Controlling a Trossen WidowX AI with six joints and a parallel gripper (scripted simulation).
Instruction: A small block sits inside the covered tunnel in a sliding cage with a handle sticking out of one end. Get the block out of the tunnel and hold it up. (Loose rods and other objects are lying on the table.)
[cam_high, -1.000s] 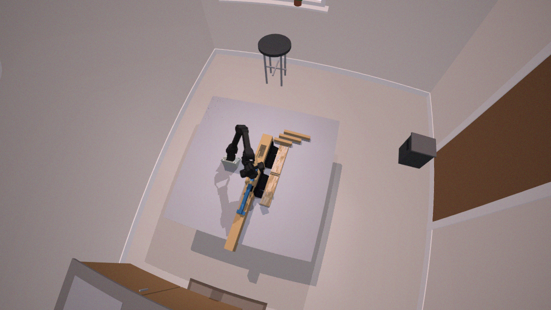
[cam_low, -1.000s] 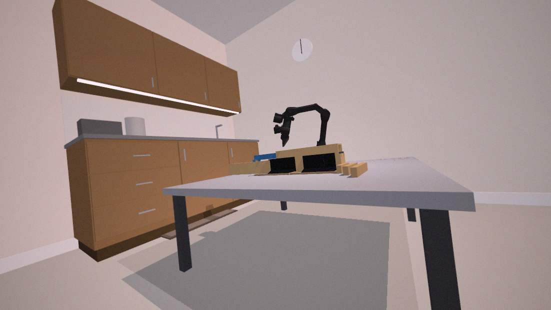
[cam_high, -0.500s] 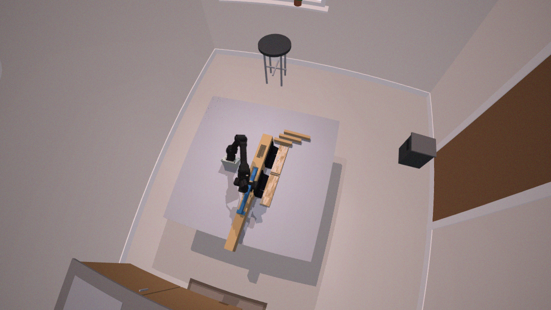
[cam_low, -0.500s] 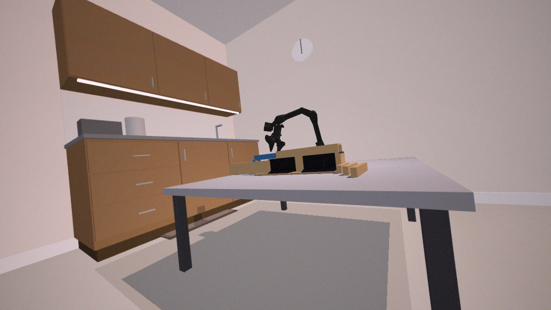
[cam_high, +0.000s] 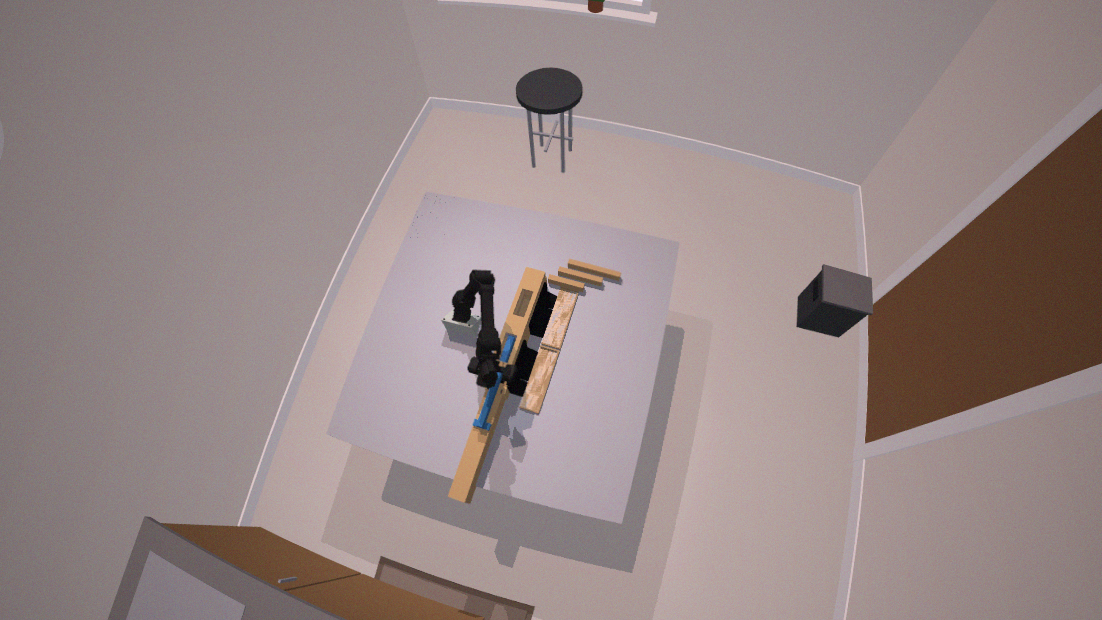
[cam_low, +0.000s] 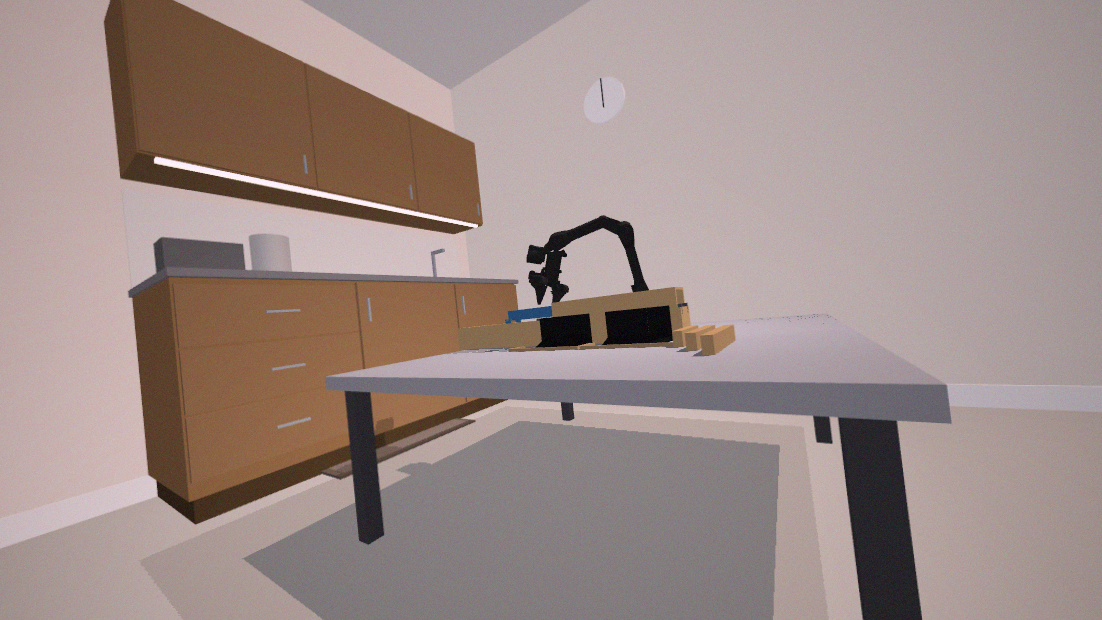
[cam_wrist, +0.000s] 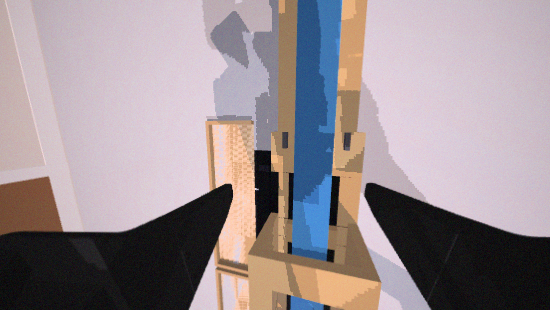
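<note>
The wooden tunnel lies along the table, with a window in its roof and black openings in one side. A long blue bar runs out of its end, with a crosspiece at the far end, above a wooden rail. My gripper is open and empty, pointing down above the blue bar near the tunnel's end. In the wrist view the fingers stand on either side of the bar. The small block is not visible.
Two wood-framed panels lie beside the tunnel's open side. Three loose wooden rods lie by the tunnel's far end. The rail reaches the table's edge.
</note>
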